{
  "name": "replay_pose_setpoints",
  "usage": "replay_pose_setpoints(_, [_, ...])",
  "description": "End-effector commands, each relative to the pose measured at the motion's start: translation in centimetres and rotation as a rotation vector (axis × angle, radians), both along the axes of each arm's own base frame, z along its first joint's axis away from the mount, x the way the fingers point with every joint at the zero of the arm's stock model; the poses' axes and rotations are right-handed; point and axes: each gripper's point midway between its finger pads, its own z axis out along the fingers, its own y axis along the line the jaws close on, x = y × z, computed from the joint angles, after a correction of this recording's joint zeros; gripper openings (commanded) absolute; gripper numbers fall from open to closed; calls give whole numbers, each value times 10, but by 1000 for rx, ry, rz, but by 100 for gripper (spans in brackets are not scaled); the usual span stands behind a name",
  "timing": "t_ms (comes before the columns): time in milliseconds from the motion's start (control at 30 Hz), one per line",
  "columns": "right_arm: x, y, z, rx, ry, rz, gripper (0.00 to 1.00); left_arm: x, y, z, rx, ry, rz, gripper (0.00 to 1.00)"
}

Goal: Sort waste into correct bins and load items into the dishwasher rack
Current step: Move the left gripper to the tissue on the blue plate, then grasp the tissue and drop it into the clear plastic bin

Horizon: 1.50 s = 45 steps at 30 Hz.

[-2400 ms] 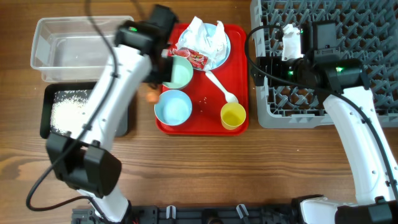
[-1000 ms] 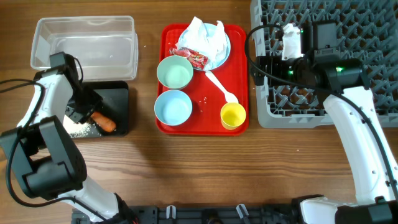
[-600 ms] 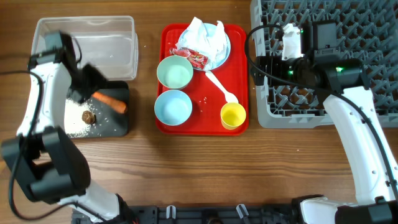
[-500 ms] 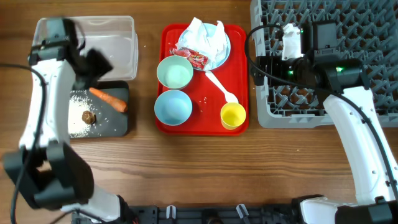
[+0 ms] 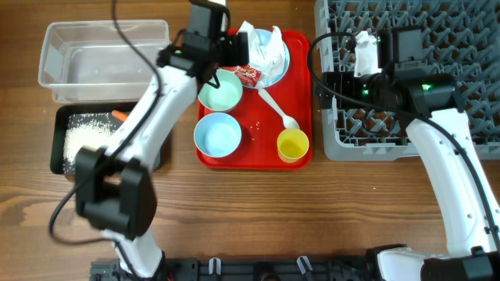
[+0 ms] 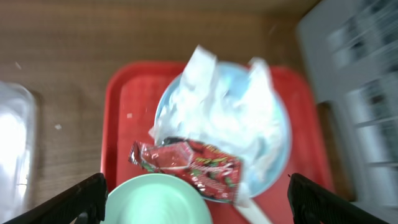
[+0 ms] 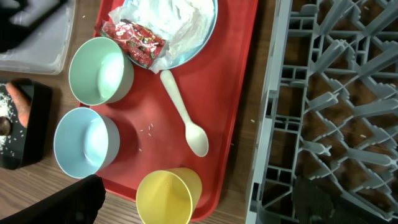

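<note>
**Operator:** Left arm, report end-effector state.

**Left arm:** My left gripper [image 6: 200, 198] is released. Its fingers [image 6: 87, 196] stand spread at both edges of my wrist view, with nothing between them.

**Operator:** Locate the waste.

**Left arm:** The red snack wrapper [image 6: 189, 163] lies below and just ahead of my fingertips, on the near rim of the pale-blue plate [image 6: 277, 146]. It touches the crumpled napkin [image 6: 224, 112], which lies farther ahead. The mint bowl [image 6: 158, 199] sits under my fingertips, just beside the wrapper. All rest on the red tray [image 6: 121, 112].

**Operator:** Right arm?

**Right arm:** My right gripper [image 7: 199, 205] is released too, gripping nothing. The yellow cup [image 7: 168, 196] stands below my fingertips, with the white spoon [image 7: 183, 121] just ahead. The grey rack [image 7: 329, 93] lies under one finger.
</note>
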Motion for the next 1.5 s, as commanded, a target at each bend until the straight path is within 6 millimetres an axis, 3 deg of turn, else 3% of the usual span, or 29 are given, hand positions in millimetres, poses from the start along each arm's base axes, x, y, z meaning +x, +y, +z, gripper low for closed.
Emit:
replay_pose_setpoints(0, [1, -3, -7, -10, 21, -18, 100, 8, -2, -12, 36, -14, -7, 92])
replay_pose_setpoints(100, [6, -3, -3, -7, -3, -19, 100, 10, -16, -2, -12, -26, -60, 93])
replay_pose_setpoints(333, [7, -11, 21, 0, -42, -43, 100, 24, -31, 67, -10, 3, -121, 99])
replay_pose_setpoints(467, [3, -20, 32, 2, -57, -65, 100, 44, -38, 76, 14, -4, -138, 99])
replay_pose_setpoints(533, [0, -22, 32, 1, -50, -68, 100, 54, -43, 63, 18, 8, -141, 100])
replay_pose_setpoints(667, [-4, -22, 29, 1, -30, -71, 100, 62, -53, 4, 41, 97, -155, 100])
replay_pose_setpoints(800, [-5, -16, 30, 34, -26, -54, 100, 58, -64, -53, 80, 193, -179, 99])
replay_pose_setpoints(1000, [-7, -15, 29, 35, -17, -51, 100, 52, -67, -108, 109, 287, -184, 99])
replay_pose_setpoints(1367, [-7, -15, 29, 33, -18, -49, 100, 27, -59, -157, 160, 435, -194, 98])
replay_pose_setpoints(1467, [-7, -15, 29, 33, -18, -48, 100, 24, -58, -166, 173, 454, -209, 89])
